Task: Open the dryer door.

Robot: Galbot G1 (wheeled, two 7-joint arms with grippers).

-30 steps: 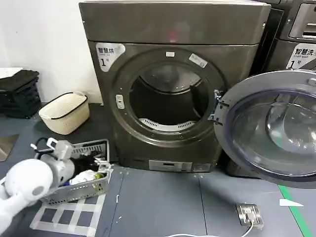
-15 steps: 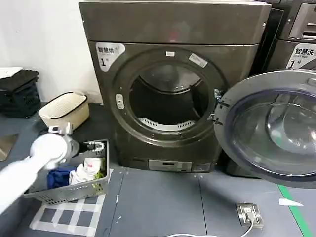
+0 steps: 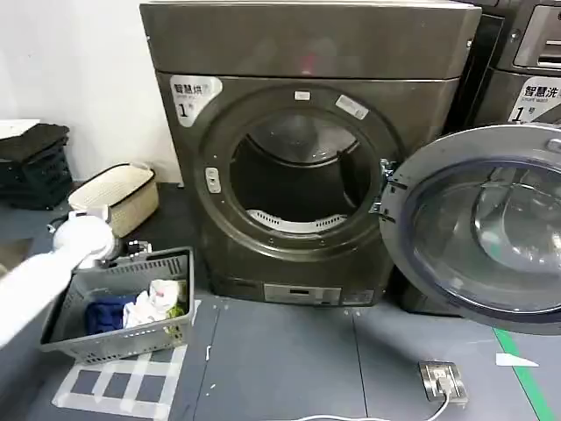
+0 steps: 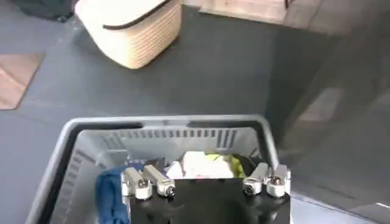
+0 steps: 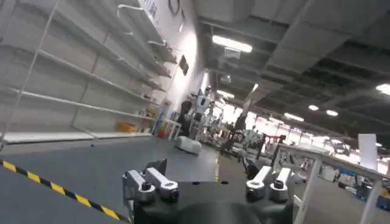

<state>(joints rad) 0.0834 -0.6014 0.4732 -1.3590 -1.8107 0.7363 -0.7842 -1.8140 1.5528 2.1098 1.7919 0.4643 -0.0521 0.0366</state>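
Dryer door (image 3: 478, 224) hanging wide open; likely heavy, rigid, slippery chrome: grip rim edge. Left gripper (image 4: 205, 181) hovering spread, empty, over basket (image 4: 73, 157); right gripper (image 5: 207, 185) spread, empty.

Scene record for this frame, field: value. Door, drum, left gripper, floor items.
door: dryer door swung fully open, hinged at the dryer's right side
drum: opening exposed, looks empty
left gripper: open, above grey basket
basket contents: blue and white laundry
other: cream basket by the wall, power strip on floor
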